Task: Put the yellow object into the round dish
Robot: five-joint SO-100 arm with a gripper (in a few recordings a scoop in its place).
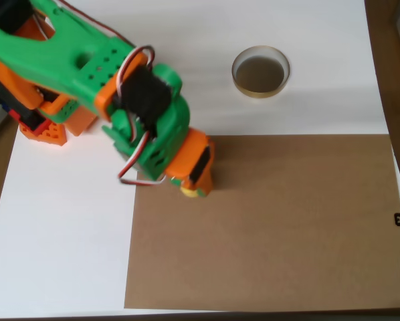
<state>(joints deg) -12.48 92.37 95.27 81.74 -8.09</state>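
item: yellow piece [189, 192] — small, bright yellow, between the fingers, seen against the brown sheet [287, 227] near that sheet's upper left corner, in the overhead view. mostly covered from above by the arm's orange front end; a sliver of yellow shows at the lower tip. no long axis can be read from what shows.

item: fingers [198, 182] — orange and green, pointing down and toward the lower right of the picture, directly over the yellow piece. they look to be around it, but the camera looks straight down onto their backs, so i cannot tell whether they are pinching the piece.

item: round dish [261, 71] — tan-gold rim, dark inside, nothing in it. stands on the white part of the surface [66, 254], above and to the right of the fingers, well apart from them, just beyond the brown sheet's upper edge.

relation the coming move turns on — the piece is between the fingers, and the dish lies up and to the right from there. whether the grip is made i cannot tell; the piece has not yet reached the dish.

risk, as a judgement: a small rounded piece may slip from a shallow hold.
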